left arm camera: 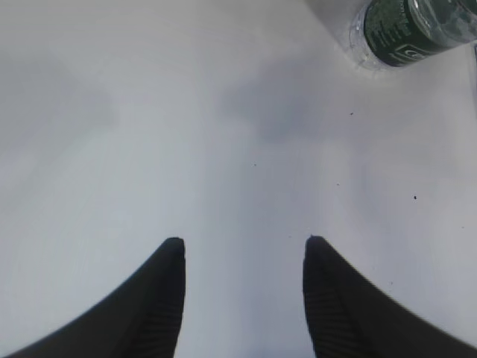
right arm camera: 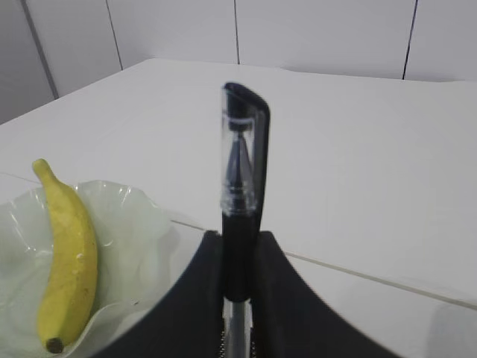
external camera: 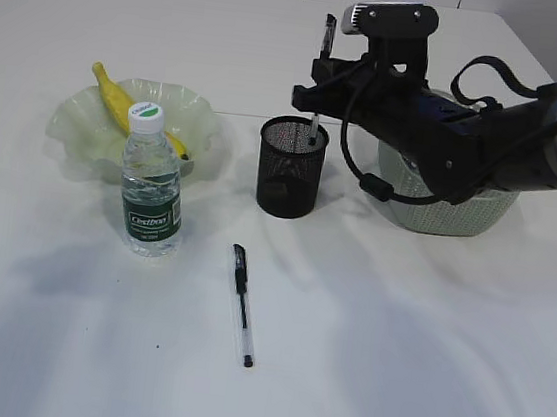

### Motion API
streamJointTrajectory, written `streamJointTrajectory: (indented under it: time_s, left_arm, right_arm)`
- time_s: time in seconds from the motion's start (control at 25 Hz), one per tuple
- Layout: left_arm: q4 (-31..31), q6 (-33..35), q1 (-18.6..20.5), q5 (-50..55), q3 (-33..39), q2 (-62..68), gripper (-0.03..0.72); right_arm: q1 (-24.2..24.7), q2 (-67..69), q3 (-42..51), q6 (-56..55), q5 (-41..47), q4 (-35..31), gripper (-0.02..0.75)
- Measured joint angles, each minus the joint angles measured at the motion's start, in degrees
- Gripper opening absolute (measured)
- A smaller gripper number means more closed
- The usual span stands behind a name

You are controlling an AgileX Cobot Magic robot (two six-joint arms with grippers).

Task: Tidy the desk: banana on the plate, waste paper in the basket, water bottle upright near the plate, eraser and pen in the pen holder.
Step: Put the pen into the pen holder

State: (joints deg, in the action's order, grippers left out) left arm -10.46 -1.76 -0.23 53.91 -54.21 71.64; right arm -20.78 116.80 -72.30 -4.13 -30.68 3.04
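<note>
Pen, light, rigid and slippery, stands clamped mid-barrel in the closed right end effector above the pen holder; left end effector hangs open, empty.

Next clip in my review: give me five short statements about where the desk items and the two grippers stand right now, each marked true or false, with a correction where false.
1. The banana lies on the plate. True.
2. The water bottle lies on its side. False: it stands upright in front of the plate.
3. The right gripper holds a pen over the pen holder. True.
4. No pen is left on the desk. False: a second pen lies flat in front of the pen holder.
5. The left gripper grips the water bottle. False: its fingers stand apart with nothing between them.
</note>
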Motion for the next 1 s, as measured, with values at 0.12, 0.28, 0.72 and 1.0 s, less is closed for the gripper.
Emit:
streamJointTrajectory:
  time_s: [0.12,0.28,0.72,1.0]
  left_arm:
    - [0.0,0.0,0.0,0.0,0.0,0.0,0.359]
    - [0.0,0.0,0.0,0.0,0.0,0.0,0.358]
    - [0.0,0.0,0.0,0.0,0.0,0.0,0.358]
    - [0.0,0.0,0.0,0.0,0.0,0.0,0.358]
  right_arm:
    - [0.78,0.0,-0.24,0.0,0.0,0.9,0.048]
    - [1.18,0.52,-0.59,0.0,0.0,3.38,0.048]
    - [1.3,4.09,-3.79,-2.21,0.66,6.83,0.048]
    - [1.3,4.09,-3.79,-2.33,4.41,6.97,0.058]
